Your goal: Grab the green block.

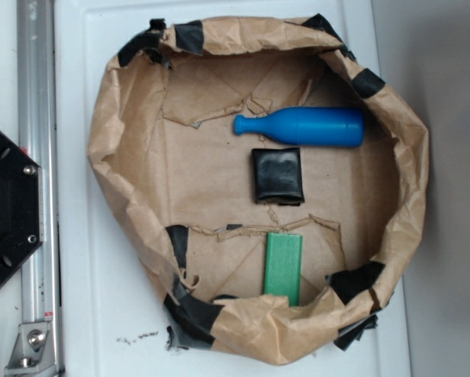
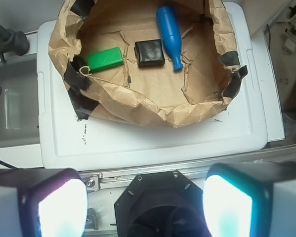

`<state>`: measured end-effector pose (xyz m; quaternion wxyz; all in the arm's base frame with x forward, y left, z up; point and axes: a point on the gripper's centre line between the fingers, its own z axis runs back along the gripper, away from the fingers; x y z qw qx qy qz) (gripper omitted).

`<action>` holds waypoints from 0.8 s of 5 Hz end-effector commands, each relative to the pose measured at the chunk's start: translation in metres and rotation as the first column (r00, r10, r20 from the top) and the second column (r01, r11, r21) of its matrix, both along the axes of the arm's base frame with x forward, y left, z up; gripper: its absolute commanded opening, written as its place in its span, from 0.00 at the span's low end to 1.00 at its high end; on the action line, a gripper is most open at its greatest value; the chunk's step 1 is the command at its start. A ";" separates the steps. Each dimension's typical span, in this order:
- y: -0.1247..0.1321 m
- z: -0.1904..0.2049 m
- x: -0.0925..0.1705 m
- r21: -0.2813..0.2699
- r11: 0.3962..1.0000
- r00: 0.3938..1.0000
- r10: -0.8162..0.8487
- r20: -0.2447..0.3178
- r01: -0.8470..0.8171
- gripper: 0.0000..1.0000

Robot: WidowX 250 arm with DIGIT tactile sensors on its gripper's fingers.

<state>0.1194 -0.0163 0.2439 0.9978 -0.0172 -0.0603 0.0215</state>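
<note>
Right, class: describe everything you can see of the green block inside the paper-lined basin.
The green block is a flat, elongated rectangular slab, solid matte green, plastic or painted wood by its look, with no markings visible. It lies flat on the crumpled brown paper lining, close to the paper wall, one short end nearly at the wall's foot. The black pad lies apart from it toward the middle, and the blue bottle beyond that. Nothing grips it; the gripper sits well outside the basin.
</note>
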 end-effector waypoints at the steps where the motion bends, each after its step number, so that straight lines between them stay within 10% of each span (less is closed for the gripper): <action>1: 0.000 0.000 0.000 0.000 1.000 1.000 0.000 0.000 0.000 1.00; 4: -0.025 -0.061 0.101 -0.113 0.843 0.850 0.525 -0.034 -0.525 1.00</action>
